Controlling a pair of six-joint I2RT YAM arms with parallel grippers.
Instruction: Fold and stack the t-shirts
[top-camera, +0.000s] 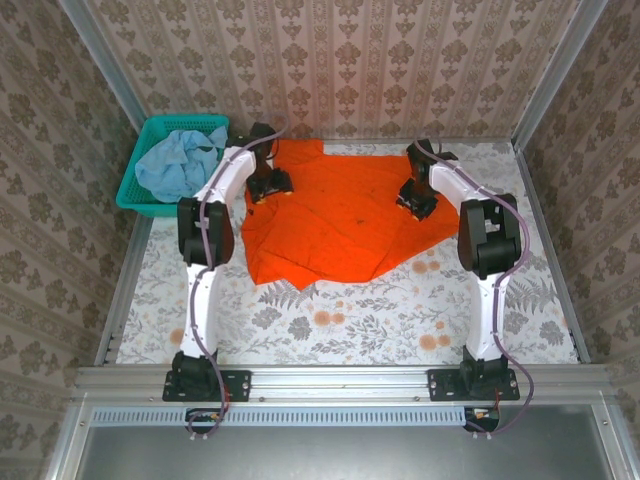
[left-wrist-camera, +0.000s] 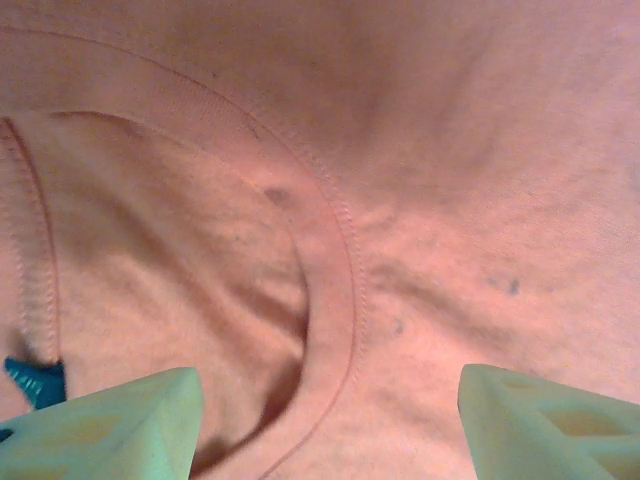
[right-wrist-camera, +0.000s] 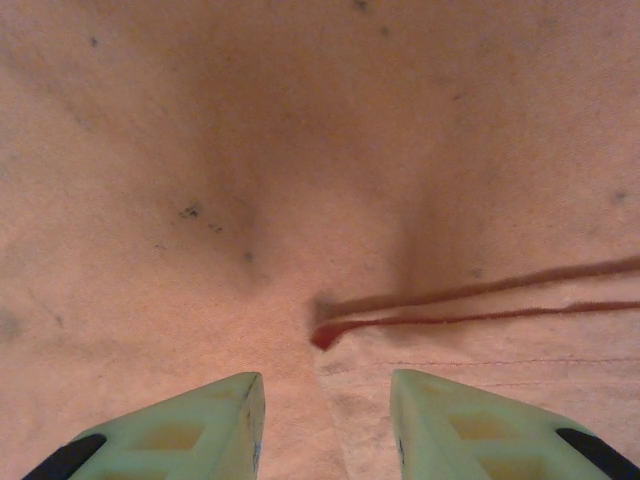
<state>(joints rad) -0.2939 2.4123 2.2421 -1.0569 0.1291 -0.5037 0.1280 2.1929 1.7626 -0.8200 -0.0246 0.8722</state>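
Flowered table (top-camera: 400, 320) lay nearest my bases. Beyond it, orange shirt (top-camera: 340, 230) was spread rumpled across mid-table. My left gripper (top-camera: 270, 187) sat low over shirt's far left part, fingers (left-wrist-camera: 120, 420) wide apart, gripping nothing, neckline seam (left-wrist-camera: 345, 270) under gap. My right gripper (top-camera: 416, 198) sat low over far right part, fingers (right-wrist-camera: 200, 420) narrow yet parted, folded edge (right-wrist-camera: 480, 300) just ahead. In far left corner, teal basket (top-camera: 140, 207) held crumpled blue shirt (top-camera: 180, 165).
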